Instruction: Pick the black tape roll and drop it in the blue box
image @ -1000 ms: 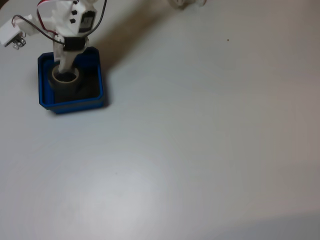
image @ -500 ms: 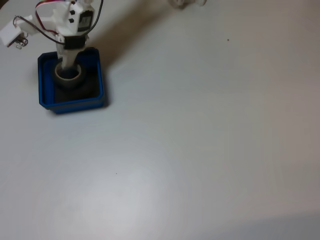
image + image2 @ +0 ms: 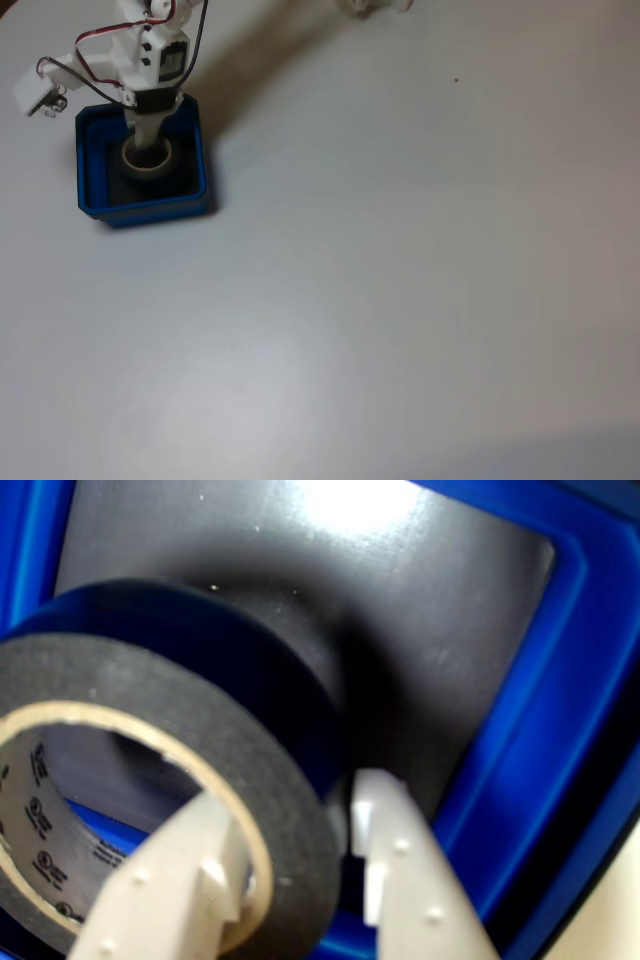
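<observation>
Drop step was in hand: the claw was clenched on the black tape roll, one pale finger inside the core and the other on the outer wall, pinching the band between them in the wrist view. The roll hung inside the blue box, over its dark floor; whether its lower edge touched the floor could not be told. In the fixed view the claw reached down into the blue box at the upper left of the tabletop, with the black tape roll near the middle of the tray. Judged nearly done: the next move called for spreading the fingers so the roll fell free, then lifting straight up so the inner finger cleared the core without dragging the roll back out. Roll was a flat ring, matte black outer band, beige cardboard-looking core with small printed marks inside. Box was square glossy blue plastic, thick low walls with a stepped rim, floor smooth and dark with a bright light glare. Claw fingers were pale matte plastic with small dimples. Tabletop was plain, smooth, off-white.
</observation>
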